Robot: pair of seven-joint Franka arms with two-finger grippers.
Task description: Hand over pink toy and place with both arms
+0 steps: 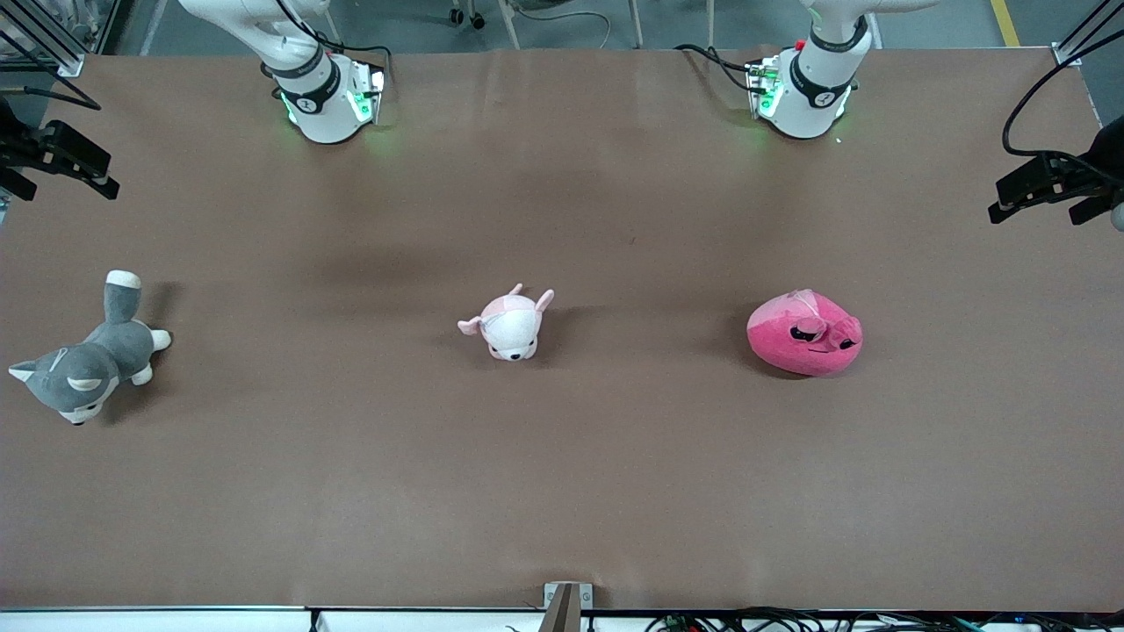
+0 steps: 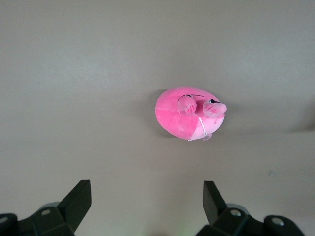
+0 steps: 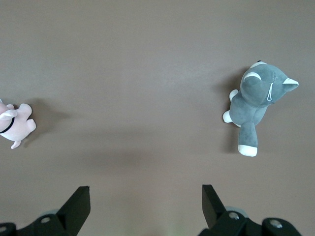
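The pink toy (image 1: 804, 334) lies on the surface (image 1: 562, 491) toward the left arm's end. The left gripper (image 2: 146, 205) and right gripper (image 3: 146, 205) hang wide open, empty. Risk: soft round plush may slip from a shallow pinch, or the pale pink plush (image 1: 509, 325) gets taken instead.

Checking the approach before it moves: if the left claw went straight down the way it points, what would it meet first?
Probably bare table. The open left claw points down, and the pink toy looks just off its line, though depth is unclear.
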